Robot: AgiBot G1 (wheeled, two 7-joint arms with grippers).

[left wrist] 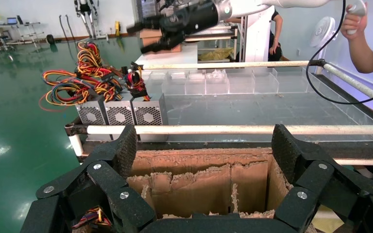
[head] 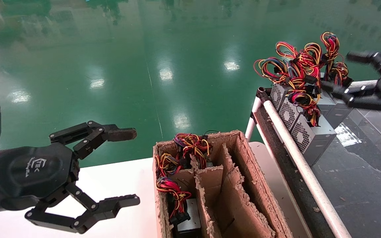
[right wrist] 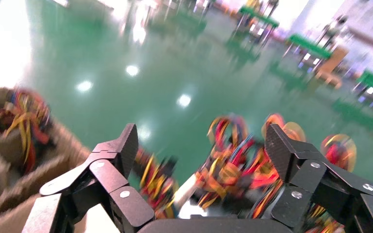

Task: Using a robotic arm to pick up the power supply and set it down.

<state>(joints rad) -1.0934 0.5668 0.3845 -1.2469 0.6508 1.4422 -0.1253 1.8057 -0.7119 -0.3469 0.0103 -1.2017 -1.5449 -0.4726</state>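
Three grey power supplies [head: 304,134] stand in a row on the dark glass-topped bench, fan grilles toward the white rail, with red, yellow and black wires [head: 298,71] piled on top. My right gripper [head: 339,71] hovers open just beside and above the far end of that row, touching nothing. In the right wrist view its fingers [right wrist: 201,145] frame the blurred wire bundles [right wrist: 243,167]. The left wrist view shows the same row [left wrist: 121,114] and the right gripper [left wrist: 150,34] above it. My left gripper [head: 136,167], with one brown worn pad, stands open over the white table.
A torn cardboard box [head: 243,165] with dividers sits between the arms, holding more wired power supplies [head: 187,219]. A white rail [head: 296,155] edges the bench. Clear bins [left wrist: 213,82] line the bench's far side. A person [left wrist: 364,43] stands beyond it. Green floor lies behind.
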